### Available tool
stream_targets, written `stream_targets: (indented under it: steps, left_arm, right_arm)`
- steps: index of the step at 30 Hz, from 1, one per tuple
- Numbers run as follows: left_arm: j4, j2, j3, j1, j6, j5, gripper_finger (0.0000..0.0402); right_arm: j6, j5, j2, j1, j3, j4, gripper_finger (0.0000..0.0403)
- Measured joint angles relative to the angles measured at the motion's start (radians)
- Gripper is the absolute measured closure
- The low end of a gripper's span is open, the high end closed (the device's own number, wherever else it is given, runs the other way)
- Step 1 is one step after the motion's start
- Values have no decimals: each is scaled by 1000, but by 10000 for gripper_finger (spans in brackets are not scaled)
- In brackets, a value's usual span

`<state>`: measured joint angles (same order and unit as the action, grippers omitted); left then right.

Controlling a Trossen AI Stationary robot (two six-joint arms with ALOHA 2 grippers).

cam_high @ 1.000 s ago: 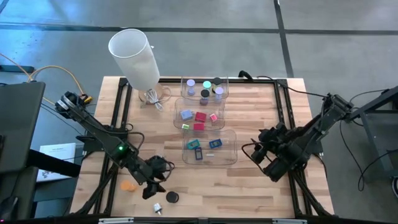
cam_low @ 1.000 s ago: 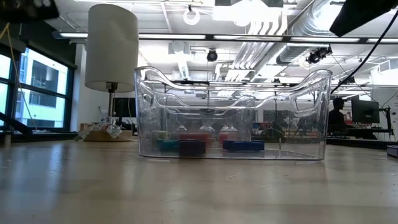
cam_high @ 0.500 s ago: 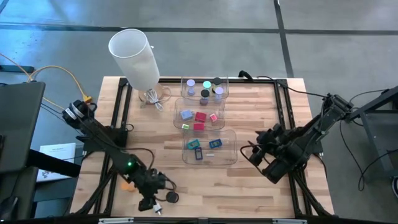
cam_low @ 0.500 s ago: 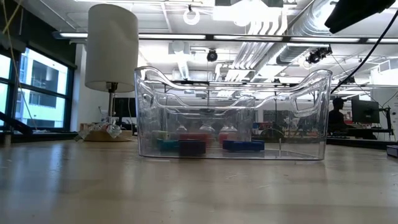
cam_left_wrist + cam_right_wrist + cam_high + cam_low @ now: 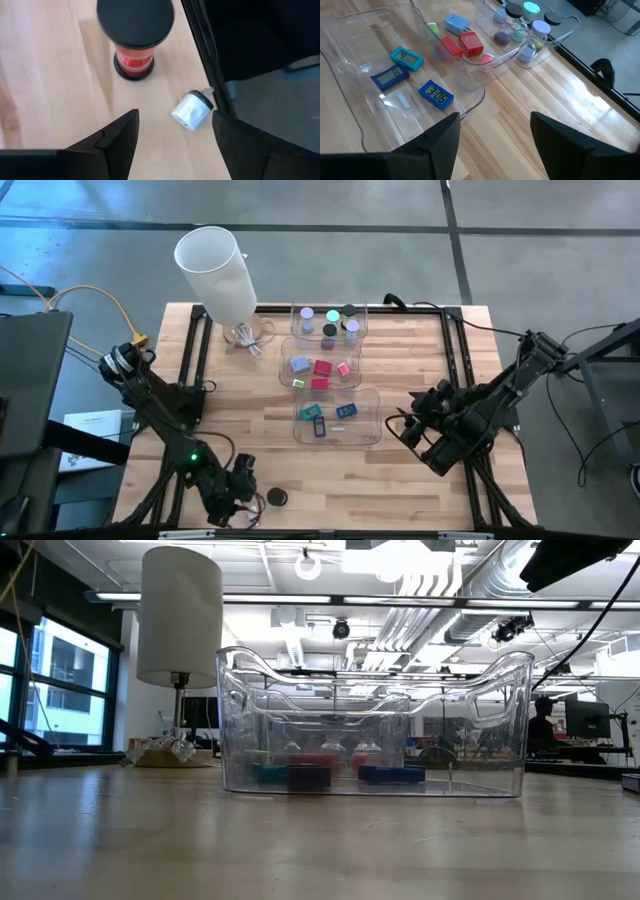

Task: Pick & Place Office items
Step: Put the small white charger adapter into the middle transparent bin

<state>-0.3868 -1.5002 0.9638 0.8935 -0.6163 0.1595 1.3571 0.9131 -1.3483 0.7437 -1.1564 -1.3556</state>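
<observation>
Lamp (image 5: 215, 262) and bins (image 5: 336, 420) beyond black-capped jar (image 5: 276, 497)

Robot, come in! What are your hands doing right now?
Left hand open, low by the table's near edge, over a small white cap. Black-lidded jar just ahead. Right hand open, waiting beside the bins. Nothing blocking.

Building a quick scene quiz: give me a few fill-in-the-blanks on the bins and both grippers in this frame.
1. The clear bins sit in a row of ____.
2. The left gripper hovers with open fingers over a small ____ cylinder lying on its side.
3. The bin nearest the right gripper holds small digital displays, one teal and two ____.

Missing words: three; white; blue
</observation>
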Motion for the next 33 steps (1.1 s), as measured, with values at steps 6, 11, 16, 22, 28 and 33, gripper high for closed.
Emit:
stream_targets:
  steps: [6, 11, 16, 22, 28, 33]
  left_arm:
    - [13, -39, 0, 54, 96, 86, 156]
    - [60, -98, 0, 67, 105, 85, 156]
    - [66, -140, 0, 63, 106, 53, 156]
    - [98, -173, 0, 63, 172, 23, 156]
    - [115, -203, 0, 62, 208, 20, 156]
    - [145, -216, 0, 63, 208, 28, 156]
  right_arm:
    - [0, 2, 0, 0, 0, 3, 172]
    - [0, 2, 0, 0, 0, 5, 172]
    - [0, 2, 0, 0, 0, 7, 172]
    - [0, 2, 0, 0, -1, 7, 172]
    - [0, 5, 0, 0, -1, 7, 172]
    - [0, 5, 0, -1, -1, 7, 172]
